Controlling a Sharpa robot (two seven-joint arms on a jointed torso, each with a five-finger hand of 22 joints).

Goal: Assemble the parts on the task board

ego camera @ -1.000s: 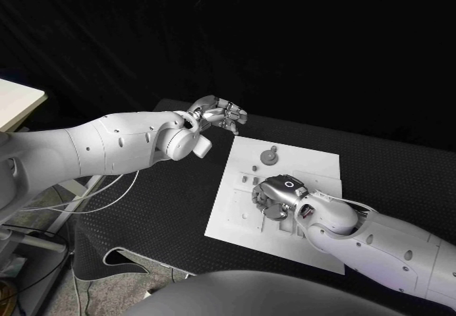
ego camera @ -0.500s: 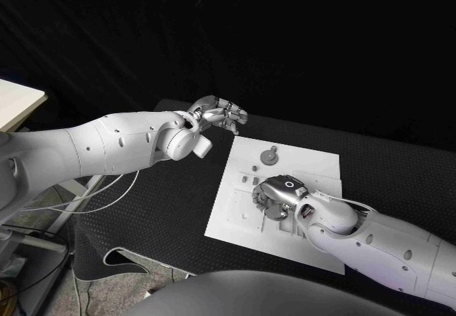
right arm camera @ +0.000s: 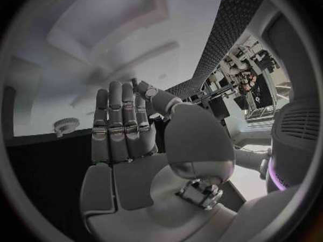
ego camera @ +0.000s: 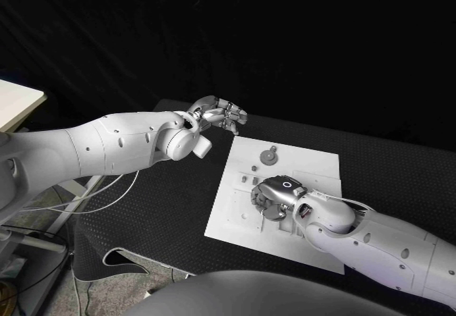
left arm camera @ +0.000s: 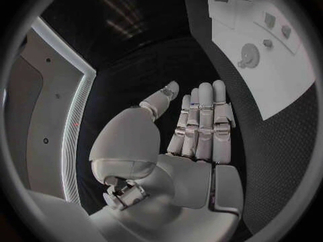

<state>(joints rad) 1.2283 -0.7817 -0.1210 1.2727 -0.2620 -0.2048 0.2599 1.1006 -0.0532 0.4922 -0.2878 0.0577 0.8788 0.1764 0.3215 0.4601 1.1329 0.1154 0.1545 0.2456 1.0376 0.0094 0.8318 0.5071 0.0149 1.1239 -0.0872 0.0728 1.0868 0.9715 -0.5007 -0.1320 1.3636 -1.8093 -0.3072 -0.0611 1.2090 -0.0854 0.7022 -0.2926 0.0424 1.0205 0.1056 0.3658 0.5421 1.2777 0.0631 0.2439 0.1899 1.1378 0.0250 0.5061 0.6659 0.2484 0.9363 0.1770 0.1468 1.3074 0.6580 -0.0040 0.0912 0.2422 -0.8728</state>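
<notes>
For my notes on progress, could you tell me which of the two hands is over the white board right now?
The right hand: it is over the middle of the white board. The left hand is raised beyond the board's far left corner, over the black table.

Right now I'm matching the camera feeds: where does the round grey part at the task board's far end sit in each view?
Head view: round grey part on the task board's far end, beyond the right hand.
Left wrist view: on the board, past the left hand's fingertips.
Right wrist view: beside the right hand's fingers.
Shared landmark: the white task board.
</notes>
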